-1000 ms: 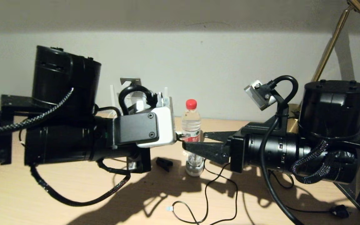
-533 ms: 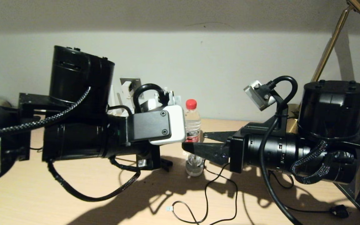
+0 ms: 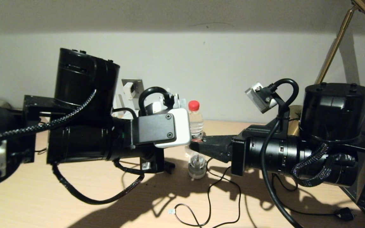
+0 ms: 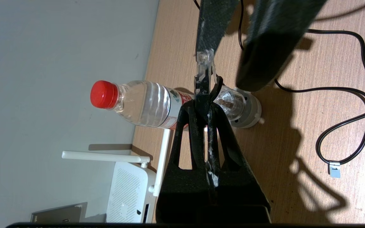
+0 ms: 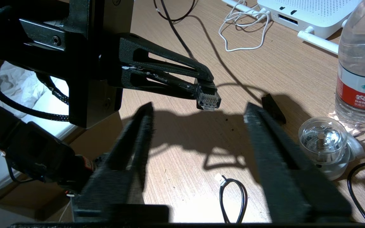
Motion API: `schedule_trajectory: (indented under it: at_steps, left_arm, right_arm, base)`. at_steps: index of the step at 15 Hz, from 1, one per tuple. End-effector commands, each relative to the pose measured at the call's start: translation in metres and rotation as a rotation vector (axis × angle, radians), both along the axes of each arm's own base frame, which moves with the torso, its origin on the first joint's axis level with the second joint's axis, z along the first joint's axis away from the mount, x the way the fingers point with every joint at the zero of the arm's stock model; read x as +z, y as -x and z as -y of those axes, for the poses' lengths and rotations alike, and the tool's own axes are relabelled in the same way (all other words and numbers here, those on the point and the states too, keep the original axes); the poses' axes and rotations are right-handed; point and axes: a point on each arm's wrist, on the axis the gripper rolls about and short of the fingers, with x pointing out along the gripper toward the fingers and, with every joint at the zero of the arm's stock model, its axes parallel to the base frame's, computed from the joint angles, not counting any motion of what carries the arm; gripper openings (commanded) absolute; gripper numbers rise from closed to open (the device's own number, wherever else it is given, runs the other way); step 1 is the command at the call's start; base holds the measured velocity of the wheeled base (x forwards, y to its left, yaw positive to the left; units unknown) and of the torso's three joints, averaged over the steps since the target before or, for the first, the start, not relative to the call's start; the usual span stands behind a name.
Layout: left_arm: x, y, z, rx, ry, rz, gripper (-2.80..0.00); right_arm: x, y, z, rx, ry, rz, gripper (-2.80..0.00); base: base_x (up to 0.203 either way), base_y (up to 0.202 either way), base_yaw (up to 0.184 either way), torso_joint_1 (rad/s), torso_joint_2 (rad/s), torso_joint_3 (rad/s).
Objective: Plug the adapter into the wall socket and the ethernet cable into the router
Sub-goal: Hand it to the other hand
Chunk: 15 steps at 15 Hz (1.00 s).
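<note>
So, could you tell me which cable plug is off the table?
The clear ethernet plug, pinched in the left claw; the thin cable's tip and the black mains plug lie on the table.

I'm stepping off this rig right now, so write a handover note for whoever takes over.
Left gripper: shut on the ethernet cable by its clear plug, held in mid-air.
Right gripper: open, jaws either side of that plug, not gripping it.
Adapter: looks seated in the wall socket.
Router: by the wall, front port empty.
To do: plug the ethernet cable into the router.
</note>
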Motion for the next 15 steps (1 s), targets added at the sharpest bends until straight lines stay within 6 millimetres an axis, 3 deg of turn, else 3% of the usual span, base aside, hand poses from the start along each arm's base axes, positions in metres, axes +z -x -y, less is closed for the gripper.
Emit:
schedule_trajectory:
  at_steps: [1,15]
  left_arm:
    - [-0.0011,-0.0004,0.0006,-0.004,-0.006,0.002,-2.8]
    - [-0.004,0.0039,-0.0045,0.0,-0.011,-0.006,-2.8]
  right_arm:
    - [0.0001,-0.0002,-0.0005,0.004,-0.003,0.0,-2.8]
    - [-0.0059,0.0026,0.0004,0.005,0.026,-0.048,-2.8]
  base:
    - [0.0,0.0,0.0,0.0,0.0,0.0]
    - [0.0,0.0,0.0,0.0,0.0,0.0]
